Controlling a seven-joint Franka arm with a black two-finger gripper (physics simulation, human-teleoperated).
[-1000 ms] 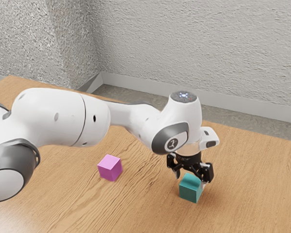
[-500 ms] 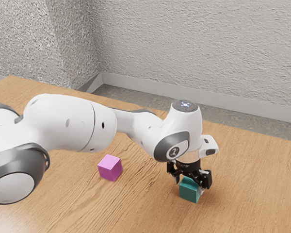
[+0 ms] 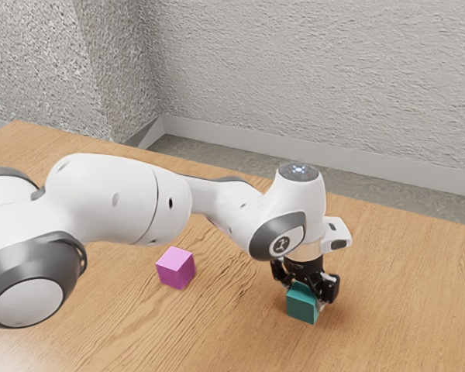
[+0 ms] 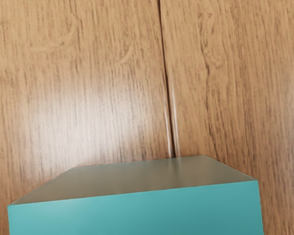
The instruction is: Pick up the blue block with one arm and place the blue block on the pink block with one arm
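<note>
The gripper (image 3: 306, 290) sits low in the lower right of centre of the exterior view, its black fingers closed in and reaching down on either side of the top of the blue block (image 3: 301, 308). It reads as closed on the block, gripping it but not yet lifting it. The block, which renders as more of a teal, rests flat on the wooden surface (image 3: 407, 310). In the wrist view its top face and near side (image 4: 137, 205) lie directly under the hand, with the plank seam of the surface (image 4: 88, 73) running out beyond it. The pink block (image 3: 175, 267) stands on the surface toward the exterior view's left, well apart from the blue block, with bare wood between them and nothing on top of it. The step in hand looks like the grasp, with the pick-up not yet made. The next move probably calls for lifting straight up high enough to clear the pink block's top before carrying across to it.
</note>
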